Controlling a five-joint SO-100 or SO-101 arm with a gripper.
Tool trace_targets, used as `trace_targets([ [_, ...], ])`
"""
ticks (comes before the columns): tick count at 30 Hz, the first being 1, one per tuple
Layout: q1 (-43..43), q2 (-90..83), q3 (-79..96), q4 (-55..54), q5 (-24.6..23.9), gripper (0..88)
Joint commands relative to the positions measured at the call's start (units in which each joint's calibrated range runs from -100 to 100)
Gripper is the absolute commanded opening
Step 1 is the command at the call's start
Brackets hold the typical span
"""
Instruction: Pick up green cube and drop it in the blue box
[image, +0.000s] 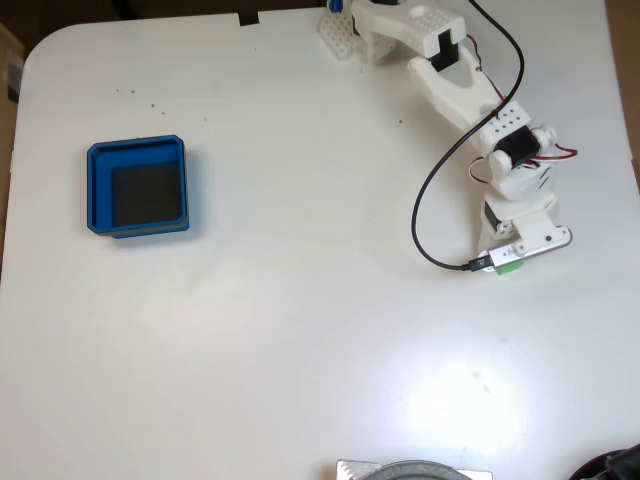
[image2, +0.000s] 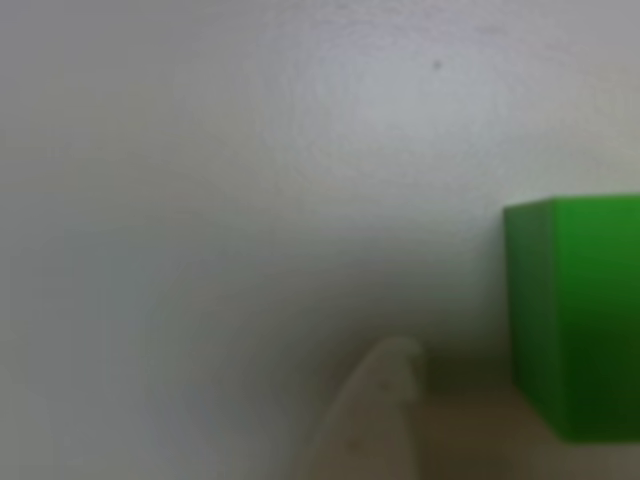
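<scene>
The green cube (image: 509, 267) lies on the white table at the right, mostly covered by the arm's wrist in the fixed view. My gripper (image: 511, 260) is lowered right over it. In the other view the cube (image2: 580, 318) stands on the table at the right edge, and one white fingertip (image2: 378, 400) rises from the bottom centre, a small gap left of the cube; the second finger is out of frame. The jaws look open, touching nothing. The blue box (image: 97, 190), with its dark floor, sits far to the left and holds nothing.
A black cable (image: 425, 205) loops from the arm down to the wrist. The arm's base (image: 350, 35) is at the table's top edge. A grey round object (image: 415, 470) and a dark object (image: 615, 465) sit at the bottom edge.
</scene>
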Motion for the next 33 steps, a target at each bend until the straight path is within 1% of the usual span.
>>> trace_targets([
  [1,-0.15,-1.71,-3.73,-0.79,-0.39,29.9],
  [24,-0.15,-1.71,-3.73,-0.96,-0.24,29.7],
  [30,-0.23,-1.37,-3.73,-5.69,-0.15,29.7],
  [33,-0.23,-1.29,-3.73,-6.09,-0.15,29.7],
])
